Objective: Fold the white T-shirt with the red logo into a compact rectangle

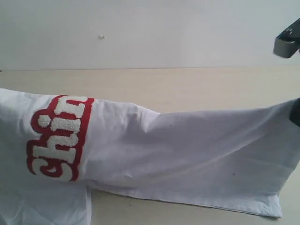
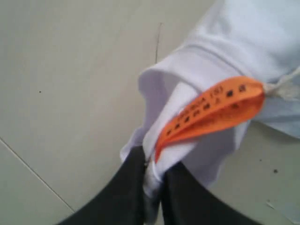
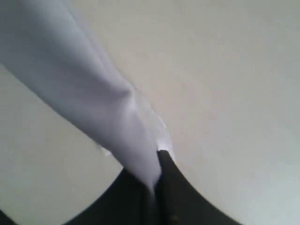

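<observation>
The left gripper (image 2: 152, 164) is pressed together on the white T-shirt with the red logo (image 1: 187, 150) at its neck, just beside the orange neck tag (image 2: 211, 112). The right gripper (image 3: 157, 171) pinches a thin cloth edge. The shirt stretches between them over the worktop (image 1: 187, 89). That thin pinch could slip under tension. The exterior view barely shows either gripper, and part of the lettering is hidden.

The left tool (image 2: 152, 183) is pinching the white T-shirt (image 2: 243, 37) between its two black fingers (image 2: 124, 199); the right tool (image 3: 153, 187) is clamping it likewise, jaws pressed together.
</observation>
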